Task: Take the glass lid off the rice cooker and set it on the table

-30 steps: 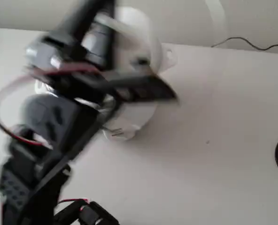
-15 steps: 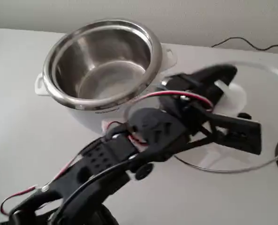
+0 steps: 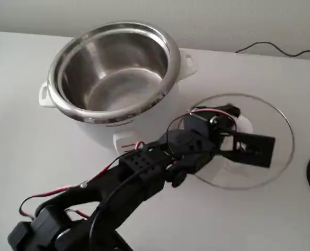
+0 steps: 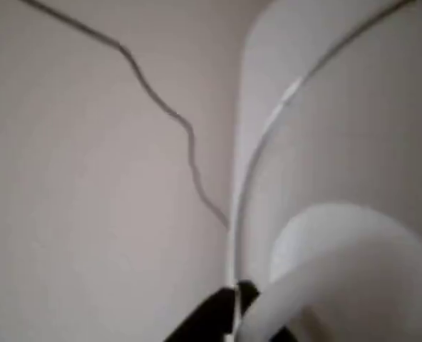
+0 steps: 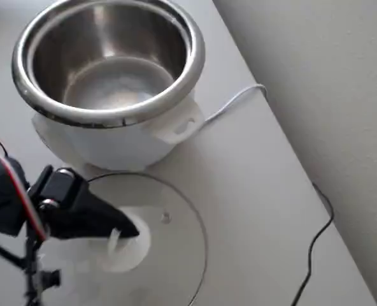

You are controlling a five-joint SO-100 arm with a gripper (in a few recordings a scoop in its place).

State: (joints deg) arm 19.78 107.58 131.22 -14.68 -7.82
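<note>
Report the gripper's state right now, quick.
Gripper: shut on the white knob of the glass lid, which sits low over or on the table beside the rice cooker; contact cannot be told.

In the fixed view the gripper [image 3: 237, 137] sits over the middle of the glass lid [image 3: 270, 167], which it holds low over or on the table [image 3: 239, 219]. The lid spreads out on all sides beneath the gripper, with its knob [image 3: 242, 125] right at the fingers. The rice cooker [image 3: 115, 78] stands to the upper left of the gripper, just beside the lid's left edge, with its pot uncovered. A cable [image 3: 280, 50] runs along the table's back edge, behind and to the right of the gripper.

In the overhead view the gripper [image 5: 121, 233] is at the knob [image 5: 132, 245], the lid [image 5: 176, 255] extends to its right, and the cooker [image 5: 112, 70] stands above it.
</note>
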